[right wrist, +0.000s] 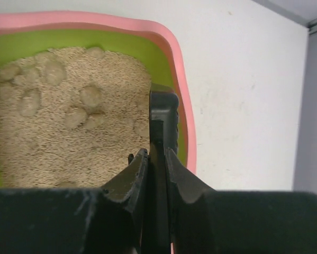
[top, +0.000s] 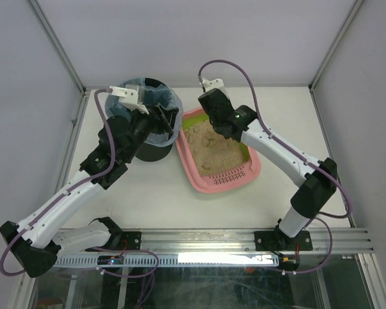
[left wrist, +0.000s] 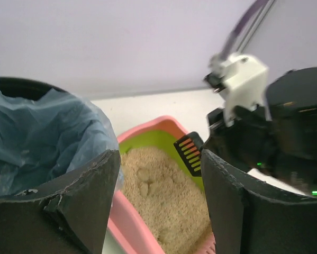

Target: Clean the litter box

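Observation:
The litter box (top: 191, 172) is a pink tray with a lime-green inner rim, holding tan litter with several clumps (right wrist: 89, 96). It lies right of centre, its slotted ledge (top: 234, 177) at the near end. My right gripper (right wrist: 155, 154) is shut on the handle of a small black slotted scoop (right wrist: 163, 119), which is over the litter by the tray's far right wall. In the left wrist view the scoop's head (left wrist: 189, 154) shows over the green rim (left wrist: 158, 138). My left gripper (left wrist: 158, 159) hangs open by the bin's right rim, with nothing between its fingers.
A black round bin (top: 149, 152) lined with a blue plastic bag (left wrist: 36, 137) stands just left of the litter box, nearly touching it. Frame posts and white walls close in the table on the left, right and back. Bare tabletop (right wrist: 243, 95) lies right of the tray.

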You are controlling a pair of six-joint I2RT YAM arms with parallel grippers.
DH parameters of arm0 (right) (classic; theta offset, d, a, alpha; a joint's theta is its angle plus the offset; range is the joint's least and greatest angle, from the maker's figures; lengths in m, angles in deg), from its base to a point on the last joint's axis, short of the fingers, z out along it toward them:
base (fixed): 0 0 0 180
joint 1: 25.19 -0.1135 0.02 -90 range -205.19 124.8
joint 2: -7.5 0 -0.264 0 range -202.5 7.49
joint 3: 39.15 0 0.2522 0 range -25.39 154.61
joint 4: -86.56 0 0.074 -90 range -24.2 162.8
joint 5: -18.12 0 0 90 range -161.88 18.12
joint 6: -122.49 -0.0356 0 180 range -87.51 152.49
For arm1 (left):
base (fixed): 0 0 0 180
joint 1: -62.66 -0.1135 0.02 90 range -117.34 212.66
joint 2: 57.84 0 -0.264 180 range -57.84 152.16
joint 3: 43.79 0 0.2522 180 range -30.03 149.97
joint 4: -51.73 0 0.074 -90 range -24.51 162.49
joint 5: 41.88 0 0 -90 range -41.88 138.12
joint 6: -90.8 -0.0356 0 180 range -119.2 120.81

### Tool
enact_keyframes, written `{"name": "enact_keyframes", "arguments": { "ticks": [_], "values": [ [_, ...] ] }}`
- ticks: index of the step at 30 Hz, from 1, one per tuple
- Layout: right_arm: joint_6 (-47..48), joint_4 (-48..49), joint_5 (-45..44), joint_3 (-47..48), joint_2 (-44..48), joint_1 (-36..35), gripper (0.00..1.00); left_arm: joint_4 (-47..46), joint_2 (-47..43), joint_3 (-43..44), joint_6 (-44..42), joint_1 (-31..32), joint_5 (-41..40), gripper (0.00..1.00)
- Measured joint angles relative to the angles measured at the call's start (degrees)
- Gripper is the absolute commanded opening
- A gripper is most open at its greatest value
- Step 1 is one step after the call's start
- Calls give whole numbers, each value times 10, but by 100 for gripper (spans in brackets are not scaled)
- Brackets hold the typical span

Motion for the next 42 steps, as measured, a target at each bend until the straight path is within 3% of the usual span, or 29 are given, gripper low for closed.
{"name": "enact_keyframes", "arguments": {
  "ticks": [7,22,34,42],
  "values": [
    [55,-45,-97,73,-89,-29,0,-66,-57,-54,-17,0,-17,66],
    [76,-84,-120,119,-216,-32,0,-169,-157,-126,-73,-1,-240,73],
    [42,-114,-25,172,-239,2,0,-183,-143,-126,-86,-1,-256,73],
    [-3,-153,104,284,-261,30,0,-182,-132,-126,-86,-1,-255,73]
  ]
}}
